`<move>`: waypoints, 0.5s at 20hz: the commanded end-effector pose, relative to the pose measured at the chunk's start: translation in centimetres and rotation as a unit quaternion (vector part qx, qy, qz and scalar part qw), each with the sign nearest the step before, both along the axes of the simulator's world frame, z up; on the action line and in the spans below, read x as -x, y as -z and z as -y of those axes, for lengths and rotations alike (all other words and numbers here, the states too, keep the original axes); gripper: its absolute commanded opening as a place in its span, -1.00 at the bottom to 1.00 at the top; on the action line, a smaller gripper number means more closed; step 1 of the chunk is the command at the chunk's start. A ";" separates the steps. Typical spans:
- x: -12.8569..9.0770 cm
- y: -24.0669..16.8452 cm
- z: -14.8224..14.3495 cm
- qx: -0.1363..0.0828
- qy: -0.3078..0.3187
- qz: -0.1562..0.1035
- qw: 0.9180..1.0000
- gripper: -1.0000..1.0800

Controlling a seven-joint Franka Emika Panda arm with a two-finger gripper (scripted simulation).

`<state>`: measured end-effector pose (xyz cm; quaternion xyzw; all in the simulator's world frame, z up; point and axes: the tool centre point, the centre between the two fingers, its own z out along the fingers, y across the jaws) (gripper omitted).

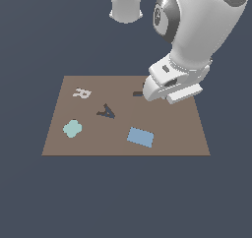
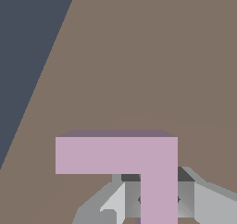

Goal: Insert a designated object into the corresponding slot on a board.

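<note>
We find the hand (image 2: 158,201) closed on the pink L-shaped block (image 2: 139,158): in the wrist view its grey fingers (image 2: 203,202) press against both sides of the block's one leg, while the other leg juts out sideways over bare brown board (image 2: 139,56). In the exterior view we note the hand low over the board's far edge toward two o'clock, with the dark slot (image 1: 138,93) just beside it and partly hidden by it. We record the white R (image 1: 81,93) at ten o'clock, the dark A (image 1: 106,111) near centre, the teal blob (image 1: 72,128) at eight o'clock and the blue rectangle (image 1: 141,136) at five o'clock.
</note>
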<state>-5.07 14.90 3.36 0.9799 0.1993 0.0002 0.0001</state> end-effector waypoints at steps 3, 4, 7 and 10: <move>0.1 0.0 0.1 0.000 -0.006 0.000 1.000 -1.00; 0.1 0.0 0.1 0.000 -0.009 0.000 1.000 -1.00; 0.3 0.0 0.3 0.000 -0.023 0.000 1.000 -1.00; 0.5 0.0 0.5 0.000 -0.043 0.000 0.999 -1.00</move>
